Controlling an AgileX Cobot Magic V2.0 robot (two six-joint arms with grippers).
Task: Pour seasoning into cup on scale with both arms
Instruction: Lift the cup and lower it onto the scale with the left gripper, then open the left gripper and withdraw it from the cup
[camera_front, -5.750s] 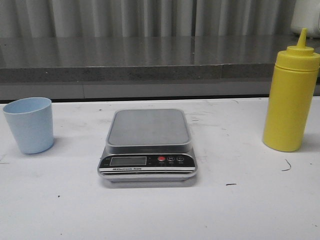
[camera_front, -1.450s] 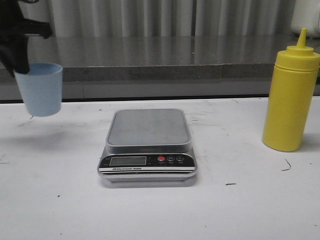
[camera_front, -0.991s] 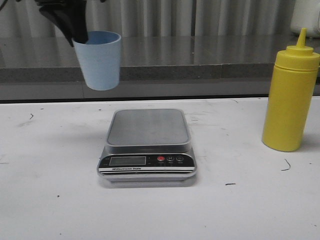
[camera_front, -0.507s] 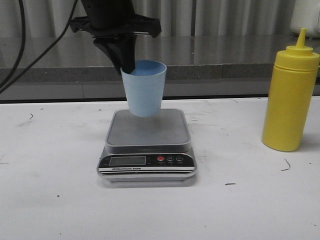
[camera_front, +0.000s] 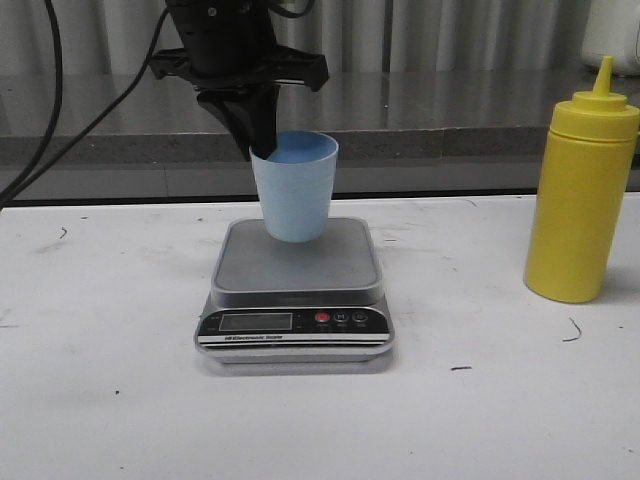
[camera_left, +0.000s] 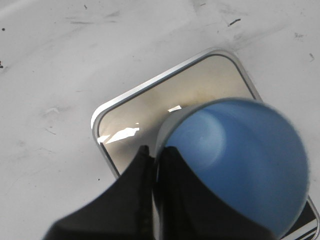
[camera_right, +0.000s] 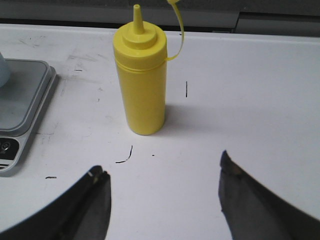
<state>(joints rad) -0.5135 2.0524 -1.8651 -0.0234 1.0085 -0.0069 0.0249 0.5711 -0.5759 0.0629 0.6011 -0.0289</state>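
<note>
My left gripper (camera_front: 258, 135) is shut on the rim of the pale blue cup (camera_front: 294, 186) and holds it over the grey platform of the silver scale (camera_front: 295, 285); its base looks just above or at the platform. In the left wrist view the fingers (camera_left: 150, 165) pinch the cup's wall (camera_left: 235, 160) above the scale (camera_left: 150, 120). The yellow seasoning bottle (camera_front: 580, 190) stands upright on the table at the right. In the right wrist view my right gripper (camera_right: 162, 172) is open and empty, short of the bottle (camera_right: 141, 80). The right arm is out of the front view.
A dark counter ledge and a ribbed grey wall run behind the white table (camera_front: 100, 400). Black cables hang at the upper left (camera_front: 60, 110). The scale's edge shows in the right wrist view (camera_right: 20, 115).
My left gripper picked the cup up from the table's left side, carried it right and lowered it over the scale platform. The bottle has not moved.
</note>
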